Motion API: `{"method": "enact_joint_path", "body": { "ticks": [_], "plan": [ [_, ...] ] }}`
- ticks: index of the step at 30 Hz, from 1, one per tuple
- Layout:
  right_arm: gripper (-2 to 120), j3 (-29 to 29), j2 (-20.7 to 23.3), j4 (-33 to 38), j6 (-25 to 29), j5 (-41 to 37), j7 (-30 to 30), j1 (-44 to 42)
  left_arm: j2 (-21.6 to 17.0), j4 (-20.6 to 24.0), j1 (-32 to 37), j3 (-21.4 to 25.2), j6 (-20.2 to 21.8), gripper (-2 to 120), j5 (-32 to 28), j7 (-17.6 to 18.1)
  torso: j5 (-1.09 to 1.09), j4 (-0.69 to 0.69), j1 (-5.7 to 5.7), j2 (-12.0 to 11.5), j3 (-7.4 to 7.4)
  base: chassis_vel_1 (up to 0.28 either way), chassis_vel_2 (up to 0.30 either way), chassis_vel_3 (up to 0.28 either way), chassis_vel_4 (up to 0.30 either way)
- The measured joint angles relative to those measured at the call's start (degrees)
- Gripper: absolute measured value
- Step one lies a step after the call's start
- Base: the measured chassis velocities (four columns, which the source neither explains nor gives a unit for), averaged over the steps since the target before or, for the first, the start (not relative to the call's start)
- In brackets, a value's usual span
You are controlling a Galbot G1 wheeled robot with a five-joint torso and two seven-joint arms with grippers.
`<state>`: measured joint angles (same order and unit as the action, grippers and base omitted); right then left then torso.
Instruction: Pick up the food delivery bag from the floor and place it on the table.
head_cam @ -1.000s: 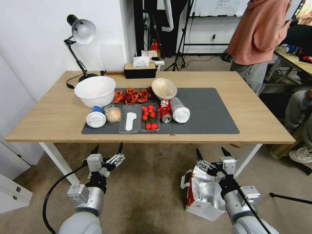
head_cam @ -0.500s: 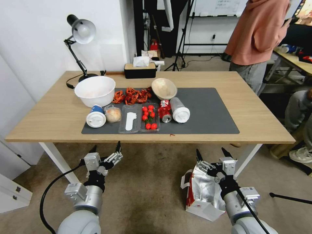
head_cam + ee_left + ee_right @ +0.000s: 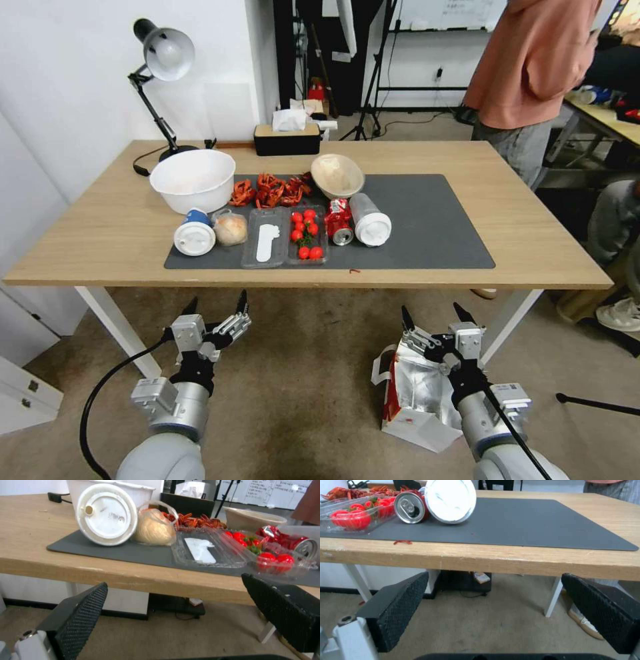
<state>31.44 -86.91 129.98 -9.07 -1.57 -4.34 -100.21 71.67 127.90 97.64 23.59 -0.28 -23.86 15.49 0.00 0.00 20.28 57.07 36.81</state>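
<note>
Bag point(image 3: 417, 393) on the floor point(image 3: 300, 393) at five o'clock, right gripper point(image 3: 432, 319) above it, fingers spread and empty, left gripper point(image 3: 217, 307) at seven likewise; table point(image 3: 100, 240) at twelve has barely shifted in view, pickup not begun.

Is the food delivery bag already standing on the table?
No, the food delivery bag sits on the floor beneath the right gripper, below the table.

No legible txt or labels anywhere.
</note>
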Motion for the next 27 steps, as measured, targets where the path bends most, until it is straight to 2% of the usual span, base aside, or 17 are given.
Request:
{"method": "enact_joint_path", "body": {
  "ticks": [3, 5, 16, 21, 27],
  "plan": [
    [100, 0.0, 0.2, 0.0, 0.0, -0.2, 0.0, 0.0, 0.1, 0.1, 0.1, 0.0, 0.0, 100, 0.4, -0.2, 0.00, 0.00, -0.35, -0.8, -0.45, 0.000, 0.000, 0.000, 0.000],
    [100, 0.0, 0.3, 0.1, 0.0, -0.5, 0.0, 0.0, 0.0, 0.1, 0.3, 0.3, -0.2, 100, 1.0, -0.8, 0.00, 0.00, -1.02, -2.3, -1.33, 0.000, 0.000, 0.000, 0.000],
    [100, 0.0, 0.3, 0.4, 0.0, -0.5, -0.1, 0.0, 0.0, 0.0, 0.3, 0.5, -0.6, 100, 1.0, -1.0, 0.00, 0.00, -2.34, -5.3, -3.03, 0.000, 0.000, 0.000, 0.000],
    [100, 0.0, 0.3, 0.4, 0.0, -0.5, -0.1, 0.0, -0.1, 0.0, 0.4, 0.5, -0.6, 100, 1.1, -1.0, 0.00, 0.00, -2.49, -5.7, -3.23, 0.000, 0.000, 0.000, 0.000],
    [100, 0.0, 0.3, 0.5, 0.0, -0.4, -0.2, -0.2, -0.1, 0.0, 0.4, 0.5, -0.8, 100, 1.2, -1.1, 0.00, 0.00, -3.18, -7.4, -4.26, 0.000, 0.000, 0.000, 0.000]
  ]
}}
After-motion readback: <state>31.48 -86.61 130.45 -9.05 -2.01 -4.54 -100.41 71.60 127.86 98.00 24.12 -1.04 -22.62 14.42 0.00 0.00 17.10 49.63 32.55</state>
